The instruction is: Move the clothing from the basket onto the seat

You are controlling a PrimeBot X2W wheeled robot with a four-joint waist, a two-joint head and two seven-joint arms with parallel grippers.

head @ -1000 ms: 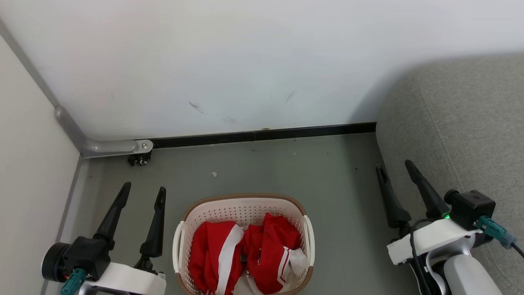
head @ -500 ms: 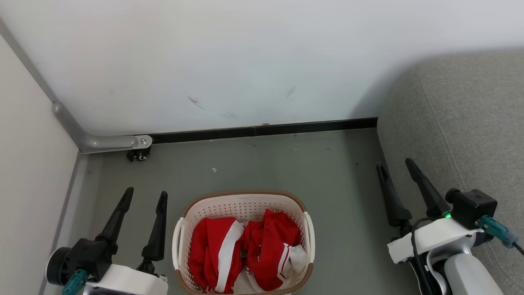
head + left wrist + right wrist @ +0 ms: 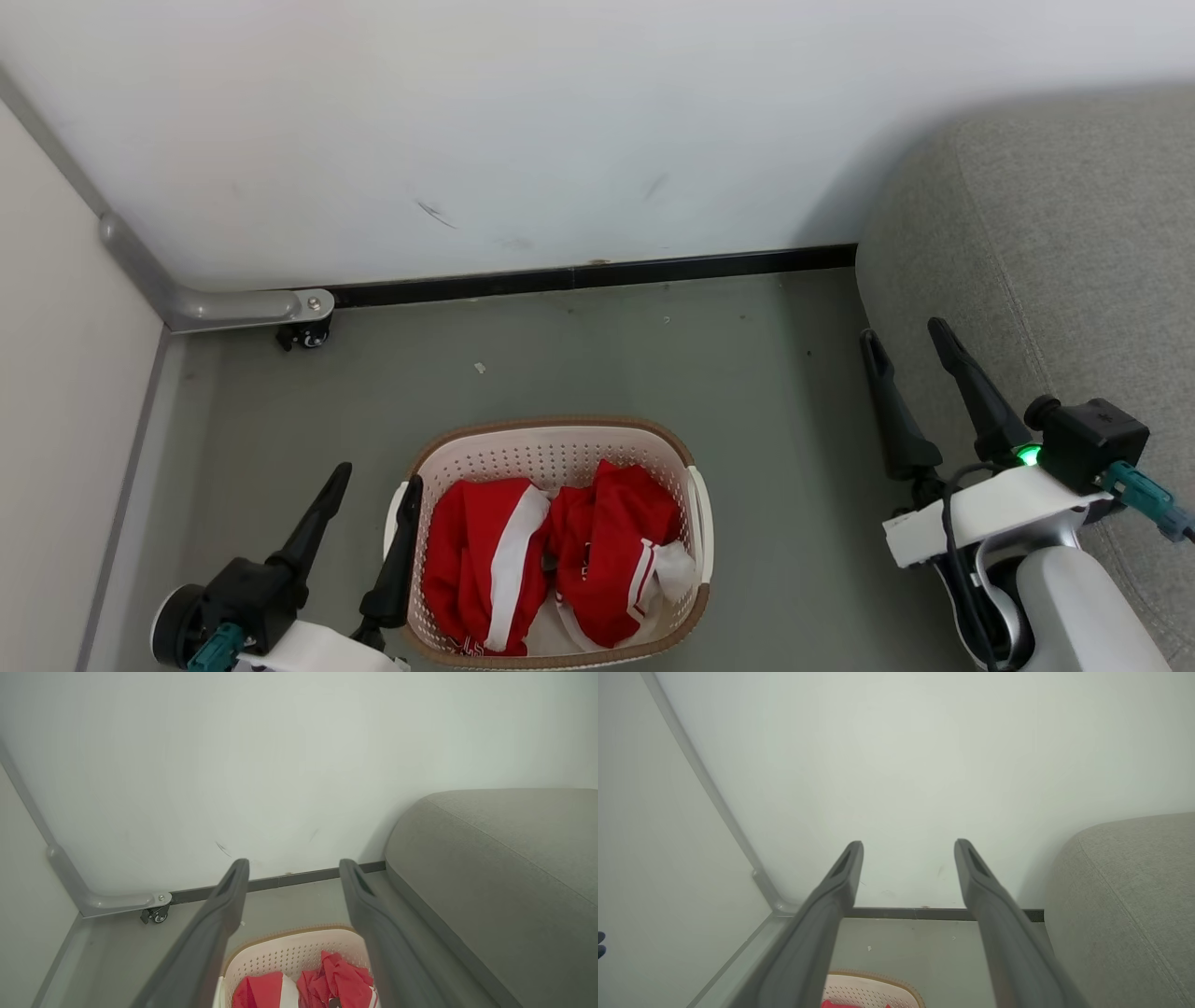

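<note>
Grey upholstery first: the seat (image 3: 1074, 233) lies immediately to the right of your right gripper (image 3: 902, 329), whose right-hand finger stands over its rounded edge. Nothing red rests on it. The basket (image 3: 551, 425) sits on the floor between the two grippers, well to the left of the right one and just right of the left gripper (image 3: 379, 472). In the head view that gripper's right-hand finger crosses the basket's nearest handle; contact cannot be confirmed. The clothing (image 3: 597, 551) is all inside the basket, below and right of the left fingertips, bunched in two red heaps with a broad white stripe on one. Both grippers stand with jaws wide apart and carry nothing.

Assessment: the task is at its start, and the step in hand is the reach for a first garment. The left gripper is the better placed.

Recommendations:
- Tip its fingers down before you descend, since they point towards the wall rather than into the basket.
- Enter clear of the rim and handle.
- Straddle a raised fold, not a flat panel.
- Close fully before lifting.

Risk: the garments look tangled and the basket is probably light, so lift straight up and watch for it rising with the load.
</note>
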